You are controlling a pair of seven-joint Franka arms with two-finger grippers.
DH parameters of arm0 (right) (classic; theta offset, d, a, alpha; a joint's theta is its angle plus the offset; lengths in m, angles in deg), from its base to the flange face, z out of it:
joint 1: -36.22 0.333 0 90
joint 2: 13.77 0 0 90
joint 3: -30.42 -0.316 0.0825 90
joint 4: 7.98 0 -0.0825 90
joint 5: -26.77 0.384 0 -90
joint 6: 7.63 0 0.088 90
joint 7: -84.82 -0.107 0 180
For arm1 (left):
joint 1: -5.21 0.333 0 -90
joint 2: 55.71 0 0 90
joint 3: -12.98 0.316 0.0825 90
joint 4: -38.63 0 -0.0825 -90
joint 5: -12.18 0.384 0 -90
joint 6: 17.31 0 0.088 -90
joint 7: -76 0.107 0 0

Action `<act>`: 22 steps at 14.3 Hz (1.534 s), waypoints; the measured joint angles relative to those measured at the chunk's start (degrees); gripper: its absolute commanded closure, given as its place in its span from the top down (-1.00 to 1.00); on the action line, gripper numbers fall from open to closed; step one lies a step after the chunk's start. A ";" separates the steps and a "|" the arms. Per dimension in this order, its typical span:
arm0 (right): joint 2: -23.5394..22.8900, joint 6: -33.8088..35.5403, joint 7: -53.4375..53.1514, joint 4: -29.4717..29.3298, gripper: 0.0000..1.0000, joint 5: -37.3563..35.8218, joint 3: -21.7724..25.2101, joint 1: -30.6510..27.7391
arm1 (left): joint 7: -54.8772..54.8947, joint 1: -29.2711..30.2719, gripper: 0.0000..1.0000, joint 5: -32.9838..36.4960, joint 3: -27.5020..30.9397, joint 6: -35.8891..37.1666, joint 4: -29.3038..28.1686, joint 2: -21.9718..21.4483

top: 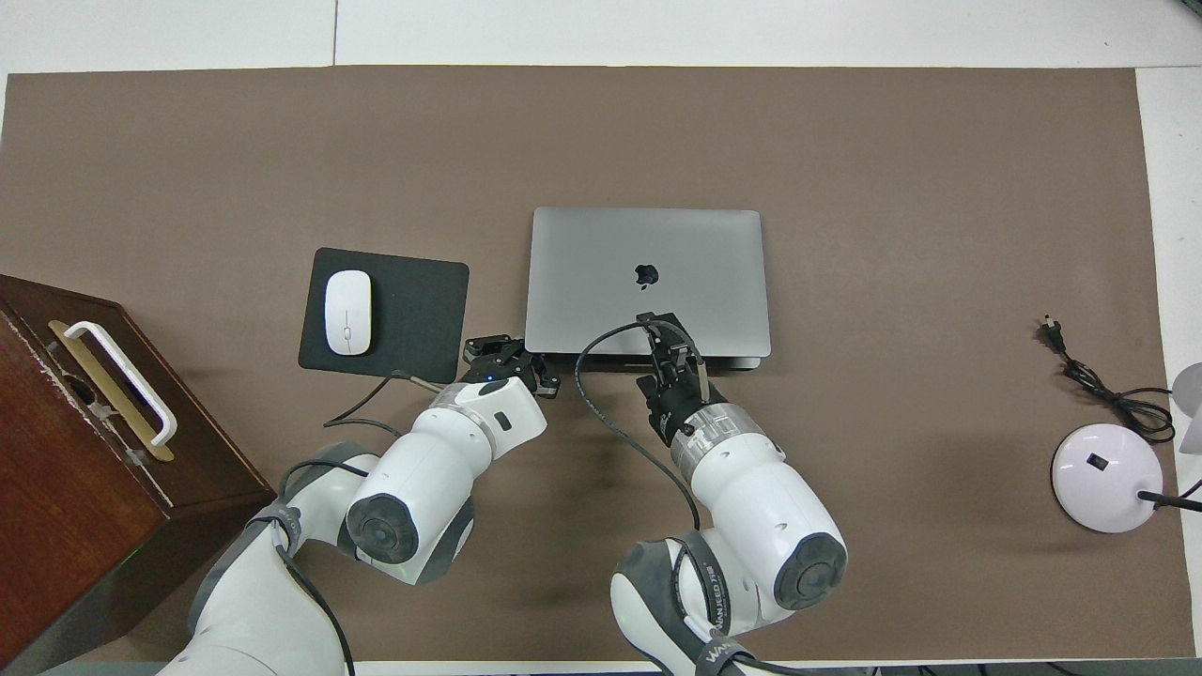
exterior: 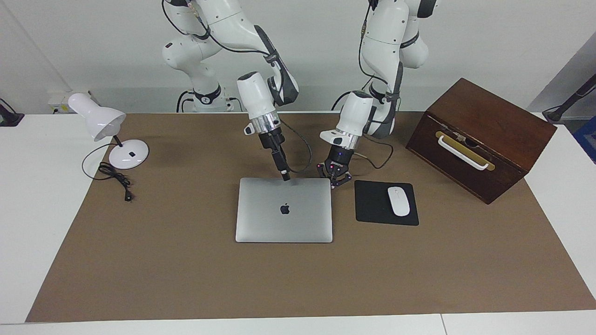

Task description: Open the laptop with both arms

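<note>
Both arms are glossy white, built of rounded segments with dark grey bands at the joints. The left arm (exterior: 386,42) and the right arm (exterior: 219,28) each end in a bright silver wrist ring above a small black finger assembly. Black cables loop loosely along them. The left gripper (exterior: 336,179) carries tiny pink dots and a blue light; grey lettering marks a joint.
</note>
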 measured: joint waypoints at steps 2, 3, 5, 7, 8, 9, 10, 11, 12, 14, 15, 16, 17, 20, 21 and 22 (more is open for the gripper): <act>-0.13 -0.14 0.02 0.00 1.00 0.00 0.00 0.00 | -0.19 0.00 -1.00 0.00 -0.03 0.00 0.15 0.11; -0.20 -0.32 0.05 0.00 1.00 0.00 0.01 0.00 | -0.31 0.00 -1.00 0.00 -0.04 0.00 0.24 0.18; -0.49 -0.82 0.21 0.00 1.00 0.00 0.03 0.00 | -0.45 0.00 -1.00 0.00 -0.05 0.00 0.41 0.30; -0.87 -1.13 0.81 -0.04 1.00 0.00 0.07 0.00 | -0.49 0.00 -1.00 0.00 -0.06 -0.01 0.49 0.39; -1.01 -1.18 0.98 -0.08 1.00 0.00 0.11 0.00 | -0.49 0.00 -1.00 0.00 -0.06 -0.01 0.50 0.40; -1.06 -1.19 1.08 -0.09 1.00 0.00 0.15 0.00 | -0.49 0.00 -1.00 0.00 -0.06 -0.02 0.50 0.40; -1.08 -1.19 1.16 -0.09 1.00 0.00 0.18 -0.01 | -0.49 0.00 -1.00 0.00 -0.06 -0.02 0.50 0.41; -1.12 -1.19 1.31 -0.11 1.00 0.00 0.19 -0.01 | -0.49 0.00 -1.00 0.00 -0.06 -0.03 0.50 0.41; -1.20 -1.19 1.55 -0.17 1.00 0.00 0.19 -0.01 | -0.49 0.00 -1.00 0.00 -0.06 -0.04 0.50 0.41; -1.29 -1.22 1.69 -0.41 1.00 0.00 0.20 -0.01 | -0.49 0.00 -1.00 0.00 -0.06 -0.05 0.50 0.42; -1.30 -1.24 1.72 -0.59 1.00 0.00 0.21 -0.01 | -0.49 0.00 -1.00 0.00 -0.06 -0.06 0.50 0.42; -1.31 -1.24 1.76 -0.86 1.00 0.00 0.22 -0.02 | -0.49 0.00 -1.00 0.00 -0.06 -0.06 0.50 0.43; -1.37 -1.24 1.88 -1.20 1.00 0.00 0.26 -0.05 | -0.49 0.00 -1.00 0.00 -0.06 -0.07 0.50 0.43; -2.11 -1.24 2.50 -2.53 1.00 0.00 0.50 -0.09 | -0.49 0.00 -1.00 0.00 -0.06 -0.07 0.50 0.43; -2.40 -1.24 2.73 -2.98 1.00 0.00 0.65 -0.10 | -0.49 0.00 -1.00 0.00 -0.06 -0.07 0.50 0.43; -2.66 -1.24 3.01 -3.43 1.00 0.00 0.79 -0.12 | -0.49 0.00 -1.00 0.00 -0.06 -0.08 0.50 0.43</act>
